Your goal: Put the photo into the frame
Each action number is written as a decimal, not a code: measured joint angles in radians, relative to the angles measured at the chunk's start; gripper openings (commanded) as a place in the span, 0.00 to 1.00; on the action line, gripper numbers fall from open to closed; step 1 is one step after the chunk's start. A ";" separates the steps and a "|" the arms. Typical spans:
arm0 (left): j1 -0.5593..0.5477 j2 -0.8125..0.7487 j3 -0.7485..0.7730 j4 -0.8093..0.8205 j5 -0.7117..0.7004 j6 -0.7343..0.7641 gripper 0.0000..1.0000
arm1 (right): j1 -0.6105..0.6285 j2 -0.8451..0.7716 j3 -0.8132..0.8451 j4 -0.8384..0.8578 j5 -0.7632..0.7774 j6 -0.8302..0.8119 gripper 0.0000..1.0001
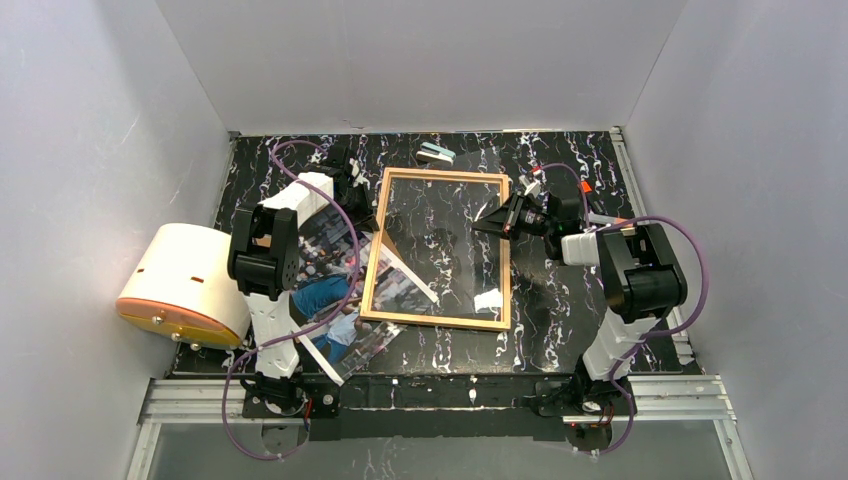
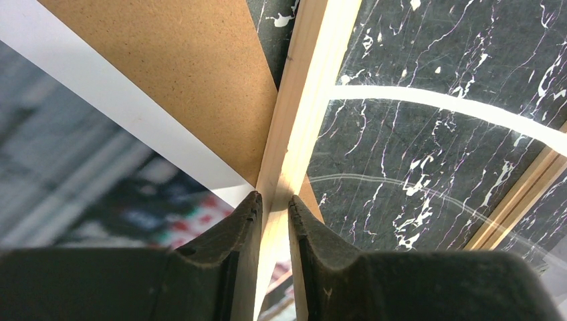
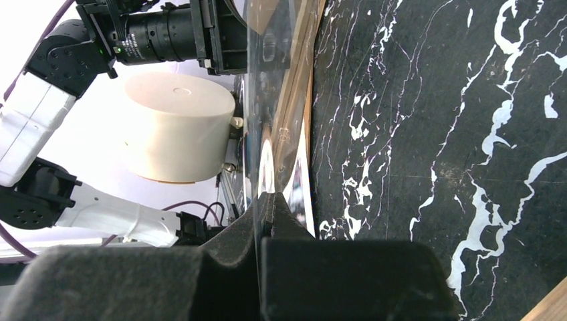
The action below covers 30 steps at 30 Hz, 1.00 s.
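The frame (image 1: 438, 320), thin light wood round a clear pane, lies mid-table on the black marbled top. My left gripper (image 1: 366, 207) is shut on its left wooden bar (image 2: 307, 87) near the far corner, one finger on each side (image 2: 274, 200). My right gripper (image 1: 483, 227) reaches in over the right side and is shut on the thin clear pane (image 3: 257, 134), seen edge-on (image 3: 271, 197). The photo (image 1: 325, 297), a colour print with a white border (image 2: 87, 180), lies left of the frame, partly under it and under my left arm.
A brown backing board (image 2: 180, 67) lies under the photo's far edge beside the frame bar. A cream drum with an orange rim (image 1: 185, 285) stands at the left table edge. A small teal and white object (image 1: 435, 153) sits at the back. Grey walls close in three sides.
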 measured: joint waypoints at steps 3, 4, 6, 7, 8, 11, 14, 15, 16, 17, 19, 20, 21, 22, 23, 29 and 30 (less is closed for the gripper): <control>0.000 0.000 0.000 0.000 0.000 0.000 0.19 | 0.000 0.007 0.000 0.000 0.000 -0.002 0.01; 0.000 0.000 0.000 0.000 0.000 0.000 0.19 | 0.000 0.009 0.000 0.000 0.000 -0.002 0.01; 0.000 0.000 0.000 0.000 0.000 0.000 0.19 | 0.000 0.013 0.000 0.000 0.000 -0.004 0.01; 0.000 0.000 0.000 0.000 0.000 0.000 0.19 | 0.000 0.017 0.001 0.001 0.000 -0.005 0.01; 0.000 0.000 0.000 0.000 0.000 0.000 0.19 | 0.000 0.024 0.002 0.002 0.000 -0.005 0.01; 0.000 0.000 0.000 0.000 0.000 0.000 0.19 | 0.000 0.038 0.002 0.001 0.000 -0.006 0.01; 0.000 0.000 0.000 0.000 0.000 0.000 0.19 | -0.001 0.047 0.002 -0.001 0.002 -0.010 0.01; 0.000 0.000 0.000 0.000 0.000 0.000 0.19 | -0.001 0.047 0.002 -0.002 0.002 -0.012 0.01; 0.000 0.000 0.000 0.000 0.000 0.000 0.19 | 0.000 0.047 0.002 -0.004 0.004 -0.016 0.01; 0.000 0.000 0.000 0.000 0.000 0.000 0.19 | 0.000 0.047 0.002 -0.007 0.004 -0.021 0.01; 0.000 0.000 0.000 0.000 0.000 0.000 0.20 | -0.001 0.049 0.007 -0.014 0.004 -0.034 0.01; 0.000 0.000 0.000 0.000 0.000 0.000 0.20 | 0.000 0.050 0.009 -0.017 0.004 -0.038 0.01; 0.000 0.000 0.000 0.000 0.000 0.000 0.20 | 0.000 0.051 0.013 -0.020 0.005 -0.043 0.01; 0.000 0.000 0.000 0.000 0.000 0.000 0.20 | 0.000 0.052 0.016 -0.026 0.005 -0.049 0.01; 0.000 0.000 0.000 0.000 0.000 0.000 0.20 | 0.000 0.052 0.020 -0.033 0.006 -0.057 0.01; 0.000 0.000 0.000 0.000 0.000 0.000 0.20 | 0.000 0.053 0.031 -0.060 0.015 -0.087 0.01; 0.000 0.000 0.000 0.000 0.000 0.000 0.20 | 0.000 0.054 0.032 -0.061 0.015 -0.089 0.01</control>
